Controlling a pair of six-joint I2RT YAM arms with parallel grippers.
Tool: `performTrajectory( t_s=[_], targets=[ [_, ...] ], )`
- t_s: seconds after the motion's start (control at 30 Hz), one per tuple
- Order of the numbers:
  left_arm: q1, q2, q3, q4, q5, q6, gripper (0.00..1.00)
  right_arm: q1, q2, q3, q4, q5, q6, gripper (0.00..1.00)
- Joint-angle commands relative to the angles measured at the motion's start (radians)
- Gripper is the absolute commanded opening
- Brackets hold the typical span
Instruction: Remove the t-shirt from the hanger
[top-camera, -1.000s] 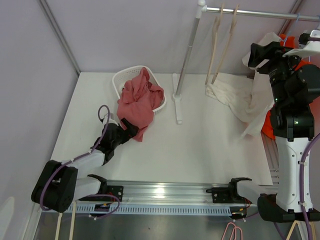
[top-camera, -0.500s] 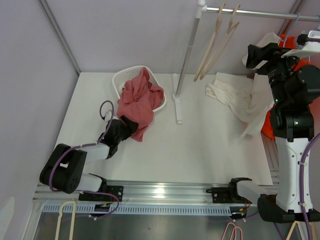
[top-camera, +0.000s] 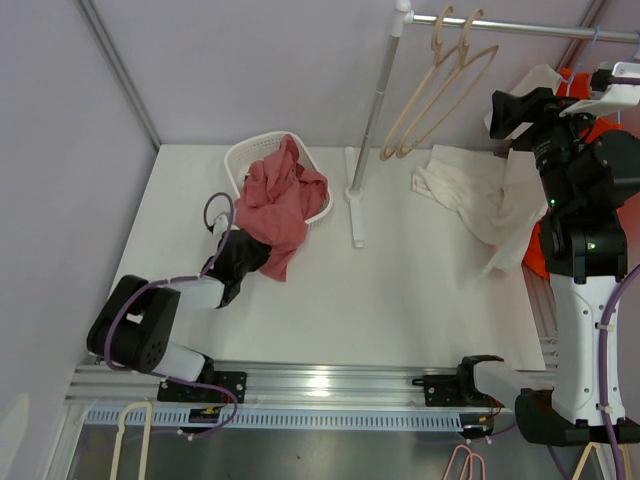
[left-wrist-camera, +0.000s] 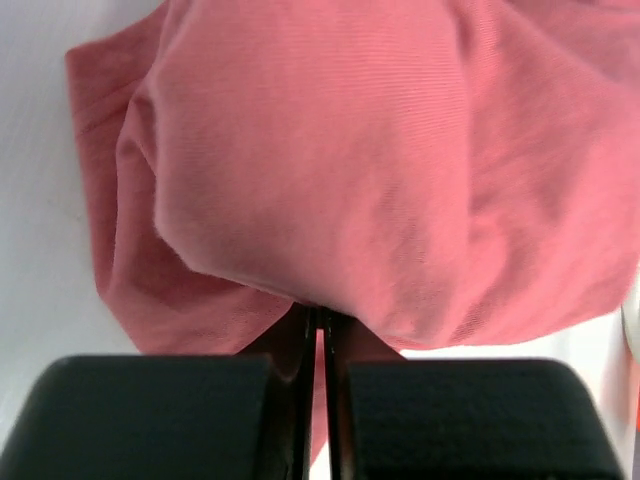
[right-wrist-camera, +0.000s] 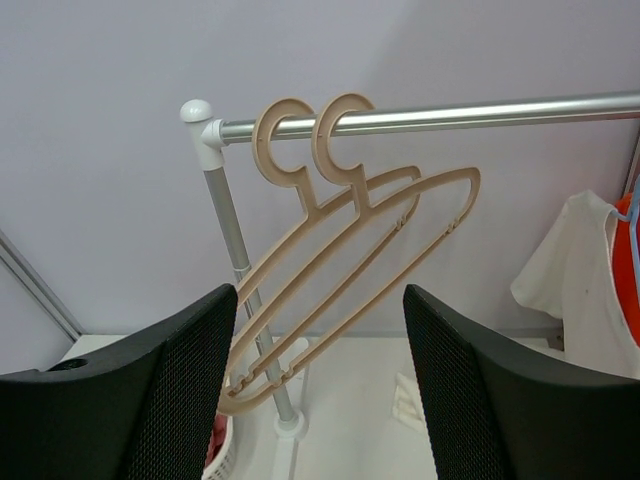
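Observation:
Two bare beige hangers (top-camera: 440, 85) hang tilted on the rail (top-camera: 520, 25); in the right wrist view the hangers (right-wrist-camera: 345, 270) slant down to the left. A white t-shirt (top-camera: 470, 195) lies crumpled on the table below them. My right gripper (top-camera: 508, 110) is held high beside the rail, open and empty (right-wrist-camera: 318, 300), facing the hangers. A pink t-shirt (top-camera: 280, 195) spills out of a white basket (top-camera: 245, 155). My left gripper (top-camera: 248, 258) is low on the table, shut on the lower edge of the pink t-shirt (left-wrist-camera: 380, 150), whose cloth drapes over the fingertips (left-wrist-camera: 322, 318).
The rack's upright pole (top-camera: 375, 110) stands on a white foot (top-camera: 355, 205) mid-table. More garments, white (right-wrist-camera: 580, 270) and orange (top-camera: 575, 80), hang at the rail's right end behind my right arm. Spare hangers lie below the table's near edge (top-camera: 130, 440).
My left gripper has closed on the pink t-shirt's edge and its arm has shifted a little. The two hangers have swung up and to the left on the rail.

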Motion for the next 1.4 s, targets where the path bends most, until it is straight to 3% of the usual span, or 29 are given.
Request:
performTrajectory(
  t_s=[0.0,0.2,0.33,0.47,0.6,0.7,0.77,0.93,1.03,1.07,1.1,1.3,1.37],
  targets=[
    [-0.018,-0.075,0.038,-0.032,0.017,0.028,0.01,-0.006,-0.015,-0.004,0.024,-0.016,0.013,0.72],
    [-0.079,-0.318,0.11,-0.261,-0.015,0.04,0.01,-0.006,-0.009,-0.016,0.036,-0.028,0.03,0.72],
    [-0.093,-0.479,0.123,-0.296,-0.027,0.048,0.01,-0.006,-0.004,-0.019,0.038,-0.033,0.039,0.72],
    [-0.087,-0.456,0.234,-0.315,-0.04,0.12,0.01,-0.006,0.002,-0.015,0.033,-0.036,0.041,0.72],
    [-0.067,-0.295,0.357,-0.254,0.003,0.18,0.01,-0.008,0.022,0.024,0.001,0.013,0.031,0.7],
    [-0.053,-0.189,0.481,-0.238,0.04,0.192,0.01,-0.026,0.101,0.161,-0.118,0.07,0.044,0.65],
    [-0.049,-0.094,0.572,-0.227,0.048,0.197,0.01,-0.047,0.148,0.287,-0.22,0.021,0.048,0.65],
    [-0.027,0.104,0.747,-0.246,-0.003,0.22,0.01,-0.047,0.169,0.312,-0.229,0.025,0.061,0.68],
    [0.038,0.329,1.022,-0.571,0.104,0.153,0.01,-0.047,0.171,0.311,-0.249,0.123,0.047,0.68],
    [0.057,0.397,1.164,-0.768,0.141,0.139,0.01,-0.082,0.18,0.318,-0.26,0.154,0.044,0.68],
    [0.083,0.511,1.261,-0.83,0.222,0.123,0.01,-0.09,0.186,0.332,-0.28,0.157,0.036,0.68],
    [0.126,0.67,1.334,-0.896,0.269,0.123,0.01,-0.205,0.246,0.366,-0.355,0.111,0.067,0.68],
    [0.132,0.706,1.386,-0.96,0.288,0.125,0.09,-0.238,0.263,0.38,-0.378,0.1,0.091,0.68]
  ],
)
